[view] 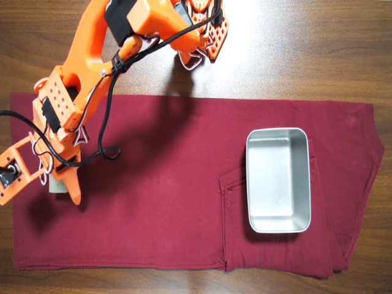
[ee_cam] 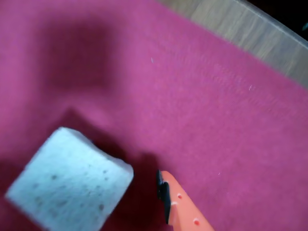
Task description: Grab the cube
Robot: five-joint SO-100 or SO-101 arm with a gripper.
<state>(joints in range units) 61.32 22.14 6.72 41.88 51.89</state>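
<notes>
The cube [ee_cam: 72,183] is pale grey with a speckled, rough surface and lies on the dark red cloth [ee_cam: 192,96] at the lower left of the wrist view. One orange finger [ee_cam: 178,204] with a black pad stands just right of it, with a narrow gap between them. The other finger is out of that view. In the overhead view the gripper [view: 61,190] hangs low at the cloth's left end, and only a sliver of the cube [view: 56,185] shows beside the finger. The jaws stand apart around the cube and do not press on it.
A steel tray [view: 277,130] stands empty on the right part of the cloth [view: 171,184]. The cloth lies on a wooden table [view: 306,49]. The arm's base [view: 202,30] is at the top edge, with loose black cables along the arm.
</notes>
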